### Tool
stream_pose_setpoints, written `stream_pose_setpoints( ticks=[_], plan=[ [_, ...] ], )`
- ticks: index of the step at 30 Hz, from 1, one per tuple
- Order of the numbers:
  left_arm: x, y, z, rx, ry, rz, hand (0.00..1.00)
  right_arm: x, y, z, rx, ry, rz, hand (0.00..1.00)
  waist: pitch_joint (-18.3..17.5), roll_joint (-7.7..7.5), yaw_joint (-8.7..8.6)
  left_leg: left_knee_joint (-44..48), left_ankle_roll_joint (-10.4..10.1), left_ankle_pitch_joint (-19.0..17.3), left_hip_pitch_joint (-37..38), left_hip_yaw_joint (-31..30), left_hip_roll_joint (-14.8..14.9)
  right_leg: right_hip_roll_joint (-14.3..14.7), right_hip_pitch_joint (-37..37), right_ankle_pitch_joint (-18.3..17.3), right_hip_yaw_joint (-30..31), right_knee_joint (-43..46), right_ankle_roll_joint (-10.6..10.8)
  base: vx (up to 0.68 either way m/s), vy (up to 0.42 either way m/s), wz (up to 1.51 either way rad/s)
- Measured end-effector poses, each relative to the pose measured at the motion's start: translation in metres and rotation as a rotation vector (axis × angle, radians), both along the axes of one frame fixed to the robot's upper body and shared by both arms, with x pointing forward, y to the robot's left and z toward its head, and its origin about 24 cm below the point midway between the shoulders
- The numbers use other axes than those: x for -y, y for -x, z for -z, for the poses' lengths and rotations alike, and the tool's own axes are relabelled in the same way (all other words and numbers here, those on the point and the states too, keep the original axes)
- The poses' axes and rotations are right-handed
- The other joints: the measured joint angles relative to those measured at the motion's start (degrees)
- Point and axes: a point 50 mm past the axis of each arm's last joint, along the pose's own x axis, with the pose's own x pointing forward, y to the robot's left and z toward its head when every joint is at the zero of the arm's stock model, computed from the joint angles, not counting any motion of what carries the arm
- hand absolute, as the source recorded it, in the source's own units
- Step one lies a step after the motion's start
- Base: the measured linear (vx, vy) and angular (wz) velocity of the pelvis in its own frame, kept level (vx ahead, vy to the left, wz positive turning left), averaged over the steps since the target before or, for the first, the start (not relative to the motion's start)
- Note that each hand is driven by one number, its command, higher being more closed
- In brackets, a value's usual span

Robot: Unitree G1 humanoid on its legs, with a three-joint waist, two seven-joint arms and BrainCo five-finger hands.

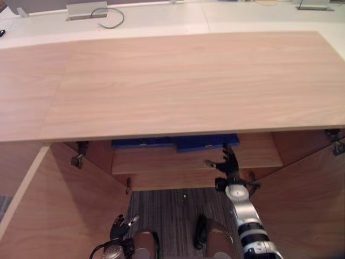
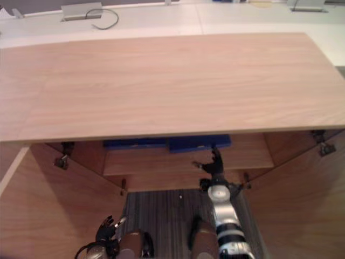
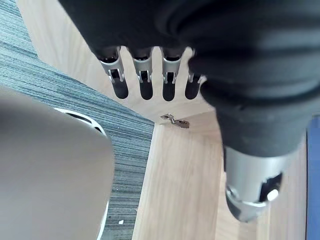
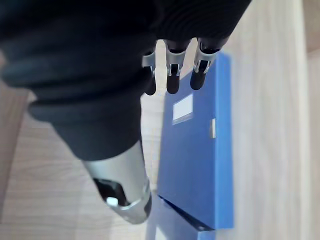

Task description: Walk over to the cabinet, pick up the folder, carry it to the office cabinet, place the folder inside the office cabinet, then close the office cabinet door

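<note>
A blue folder (image 1: 206,142) lies flat on the shelf (image 1: 161,160) inside the open wooden cabinet, half hidden under the cabinet top (image 1: 178,81). A second blue folder (image 1: 143,143) lies to its left. My right hand (image 1: 229,163) reaches over the shelf's front edge just short of the folder, open, with nothing in it. In the right wrist view its fingers (image 4: 172,75) stretch straight over the near end of the folder (image 4: 200,165). My left hand (image 1: 119,226) hangs low beside the left door, open and empty, its fingers (image 3: 145,82) straight.
Both cabinet doors stand wide open, the left door (image 1: 64,216) and the right door (image 1: 307,205) flanking my arms. Grey striped carpet (image 1: 167,208) lies below the shelf. Beyond the cabinet is a white desk with a grey box (image 1: 86,11) and a cable.
</note>
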Motion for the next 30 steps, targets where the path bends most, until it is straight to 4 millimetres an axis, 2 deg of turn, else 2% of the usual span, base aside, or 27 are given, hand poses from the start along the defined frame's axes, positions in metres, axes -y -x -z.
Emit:
stream_pose_setpoints(
  ticks=[3,5,8,11,15,24,30],
  plan=[
    [-0.002,-0.003,-0.003,0.03,-0.003,-0.022,0.0,-0.012,-0.021,-0.028,0.092,0.019,-0.051,0.0,0.73,-0.47,0.38,6.75,1.01,-2.89,-4.41,2.04,-1.1,-2.04,-7.46,-2.61,4.05,8.6,0.65,-0.18,0.046,-0.22],
    [-0.002,-0.004,-0.004,0.042,-0.002,-0.032,0.0,-0.015,-0.03,-0.03,0.086,-0.016,-0.057,0.0,0.88,-0.72,0.61,9.07,1.44,-3.92,-6.08,3.57,-1.89,-2.87,-11.12,-3.42,6.54,12.13,0.71,-0.08,0.051,-0.21],
    [-0.003,-0.006,-0.006,0.06,0.002,-0.046,0.0,-0.01,-0.04,-0.018,0.002,-0.055,-0.042,0.0,0.99,-0.88,0.78,11.68,1.93,-4.97,-8.31,4.9,-2.88,-3.87,-15.3,-4.45,9.0,16.04,0.8,-0.02,0.041,-0.09],
    [-0.005,-0.009,-0.007,0.075,0.006,-0.056,0.0,0.006,-0.043,-0.001,-0.104,-0.052,-0.009,0.0,1.28,-1.16,1.3,13.2,2.07,-5.56,-10.16,5.13,-3.85,-4.98,-18.1,-5.75,10.49,18.71,0.87,0.03,0.032,0.07],
    [-0.005,-0.016,-0.01,0.097,0.003,-0.05,0.0,0.027,-0.05,-0.002,-0.145,-0.041,0.039,0.0,2.4,-1.07,1.93,14.73,2.27,-6.07,-11.77,5.4,-4.77,-6.13,-20.7,-6.5,11.7,21.36,0.75,0.06,0.032,0.09],
    [-0.013,-0.022,-0.015,0.121,-0.029,-0.03,0.0,0.05,-0.067,-0.038,-0.05,0.008,0.078,0.0,4.46,0.43,2.63,18.94,2.43,-6.95,-17.44,4.17,-4.27,-6.62,-25.3,-7.25,11.32,24.26,0.71,0.05,0.018,0.08],
    [-0.015,-0.019,-0.013,0.097,-0.037,-0.017,0.0,0.047,-0.075,-0.061,0.041,-0.016,0.066,0.0,5.23,1.97,3.25,22.18,2.42,-7.27,-22.38,1.41,-3.43,-7.27,-27.22,-7.38,8.44,25.04,0.73,0.01,-0.003,0.16]
  ],
)
